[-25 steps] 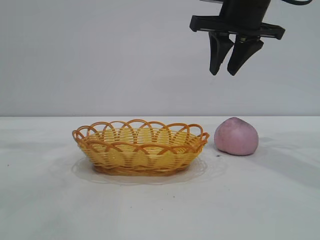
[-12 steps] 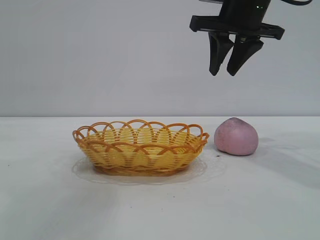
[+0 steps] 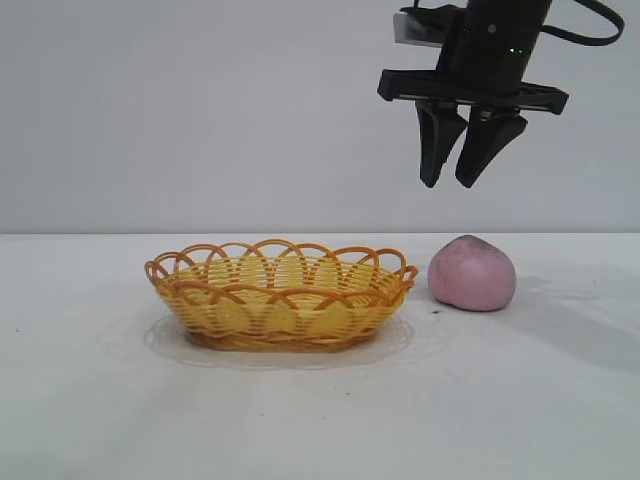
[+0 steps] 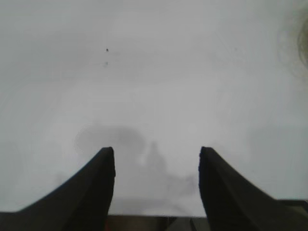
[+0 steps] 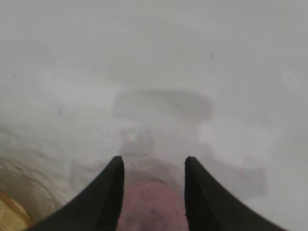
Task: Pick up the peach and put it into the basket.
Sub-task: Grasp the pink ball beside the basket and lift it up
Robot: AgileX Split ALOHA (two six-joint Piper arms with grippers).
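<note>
- Right now the peach (image 3: 472, 273) sits on the white table (image 3: 320, 420), just beside the basket (image 3: 281, 293) on its right-hand end as seen from the front, near it but not touching.
- It is a dull pink-mauve lump, rounded and matte, with a slight peak at the top and a flatter underside where it meets the table; a few tiny dark specks lie on the table by its base.
- The basket is a shallow oval of yellow weave with an orange-brown looped rim, and nothing shows inside it from this low angle, though its floor is mostly screened by the near wall.
- The right gripper (image 3: 458, 183) hangs in the air above the peach, well clear of it, pointing down with its two dark fingers (image 3: 433, 150) parted to a moderate gap and nothing between them.
- From the right wrist, the peach (image 5: 153, 206) shows only as a pink dome low between the fingertips, cut off by the frame edge; a sliver of the basket (image 5: 10, 211) peeks in at one corner, blurred.
- The right arm above the gripper is cut off by the top of the front view.
- The left gripper (image 4: 156, 156) cannot be found in the front view at all; its own camera shows two dark fingers (image 4: 94, 192) held apart, empty, over bare table and their own shadow.
- A faint smudge at the edge of that left wrist view may be the basket, but I cannot tell.
</note>
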